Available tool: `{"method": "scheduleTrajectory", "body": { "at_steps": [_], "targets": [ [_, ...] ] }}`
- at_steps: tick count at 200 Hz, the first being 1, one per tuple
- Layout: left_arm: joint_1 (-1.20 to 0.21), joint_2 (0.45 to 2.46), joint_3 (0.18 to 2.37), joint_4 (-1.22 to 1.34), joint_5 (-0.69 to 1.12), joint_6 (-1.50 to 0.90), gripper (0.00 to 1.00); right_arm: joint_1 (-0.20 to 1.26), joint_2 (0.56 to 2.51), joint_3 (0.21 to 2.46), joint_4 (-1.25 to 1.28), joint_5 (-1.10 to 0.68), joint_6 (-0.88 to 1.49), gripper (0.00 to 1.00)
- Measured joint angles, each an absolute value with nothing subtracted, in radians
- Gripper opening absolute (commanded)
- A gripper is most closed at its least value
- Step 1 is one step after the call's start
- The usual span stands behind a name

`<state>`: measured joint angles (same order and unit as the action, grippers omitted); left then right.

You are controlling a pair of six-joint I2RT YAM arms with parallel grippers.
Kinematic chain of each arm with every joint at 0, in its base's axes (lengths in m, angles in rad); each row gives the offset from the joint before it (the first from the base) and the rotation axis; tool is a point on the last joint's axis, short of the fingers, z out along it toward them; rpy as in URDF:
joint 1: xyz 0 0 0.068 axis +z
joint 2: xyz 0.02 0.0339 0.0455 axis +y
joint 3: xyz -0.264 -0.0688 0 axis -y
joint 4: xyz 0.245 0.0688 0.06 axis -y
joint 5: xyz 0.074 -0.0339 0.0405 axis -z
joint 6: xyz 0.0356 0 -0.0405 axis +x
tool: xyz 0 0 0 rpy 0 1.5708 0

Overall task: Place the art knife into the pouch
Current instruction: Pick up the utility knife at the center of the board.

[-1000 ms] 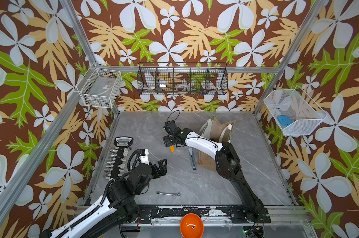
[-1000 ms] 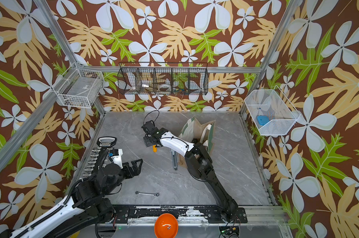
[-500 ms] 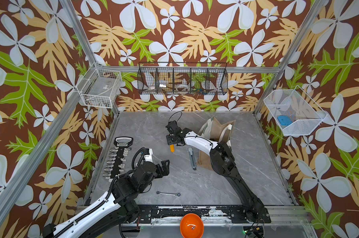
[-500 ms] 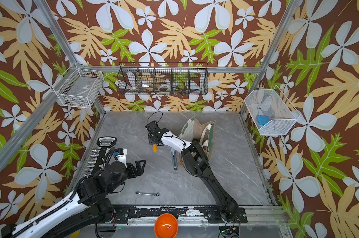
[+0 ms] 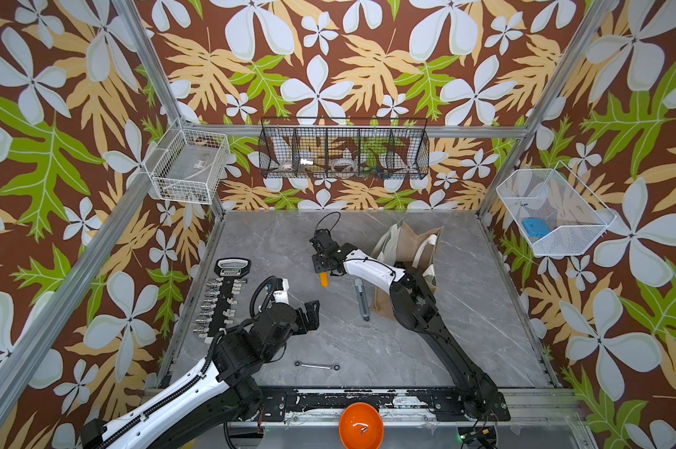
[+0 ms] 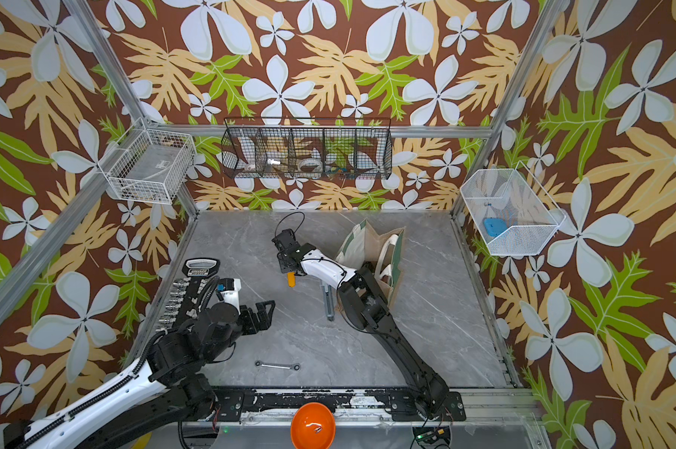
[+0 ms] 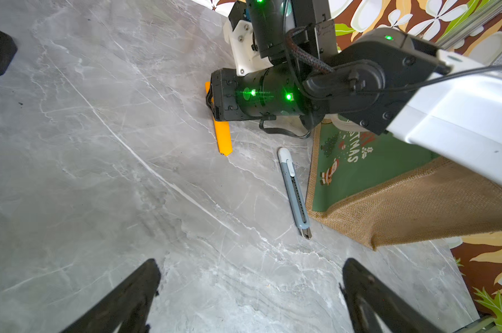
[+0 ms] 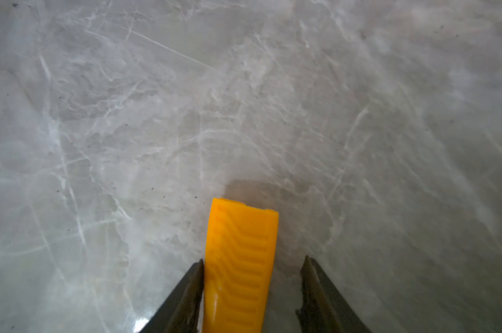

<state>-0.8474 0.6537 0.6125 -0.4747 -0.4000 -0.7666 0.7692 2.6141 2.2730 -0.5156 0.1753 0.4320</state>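
So the orange art knife (image 5: pixel 323 279) is lying flat on the grey marble counter (image 5: pixel 270 241), around the middle of a top view, a bit left of the pouch (image 5: pixel 406 243) and not in it yet. I'm guessing it's the target rather than the grey-blue snap-off cutter (image 5: pixel 361 299) lying just beside the pouch's lower left edge, since the right gripper (image 8: pixel 253 259) is sitting right down over the orange one. Its jaws are straddling the ribbed handle. One is touching its side and the other is showing a gap, so they're apart, not clamped. Pinching across the narrow width makes sense, flat sides and all.

The left gripper (image 7: pixel 251 268) is hanging wide apart at the lower left of the top views, holding nothing. It's probably just parked clear of the action.

The right wrist view is the only one showing that gap, because from above the gripper body is hiding the contact. The left wrist view is giving you the green "Christmas" panel with Santa and the cutter's full length. The top views are showing the pouch's tan inside instead, which is what matters for the drop.
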Motion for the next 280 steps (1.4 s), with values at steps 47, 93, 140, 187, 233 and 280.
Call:
{"method": "scheduleTrajectory", "body": {
  "at_steps": [47,93,140,187,233,280],
  "targets": [
    [-0.847,0.649,0.614,-0.482,-0.414,-0.761,1.0,0.768,2.623,2.279,-0.508,0.209,0.426,0.38],
    [-0.847,0.659,0.616,-0.481,-0.415,-0.76,1.0,0.768,2.599,2.249,-0.506,0.199,0.432,0.35],
    [-0.847,0.674,0.616,-0.48,-0.414,-0.76,1.0,0.769,2.544,2.204,-0.539,0.179,0.445,0.31],
    [-0.847,0.68,0.62,-0.474,-0.409,-0.756,1.0,0.77,2.466,2.156,-0.54,0.155,0.467,0.32],
    [-0.847,0.68,0.624,-0.466,-0.401,-0.752,1.0,0.77,2.4,2.136,-0.547,0.154,0.472,0.32],
    [-0.847,0.679,0.631,-0.466,-0.392,-0.752,1.0,0.77,2.302,2.142,-0.567,0.169,0.47,0.31]
  ]
}}
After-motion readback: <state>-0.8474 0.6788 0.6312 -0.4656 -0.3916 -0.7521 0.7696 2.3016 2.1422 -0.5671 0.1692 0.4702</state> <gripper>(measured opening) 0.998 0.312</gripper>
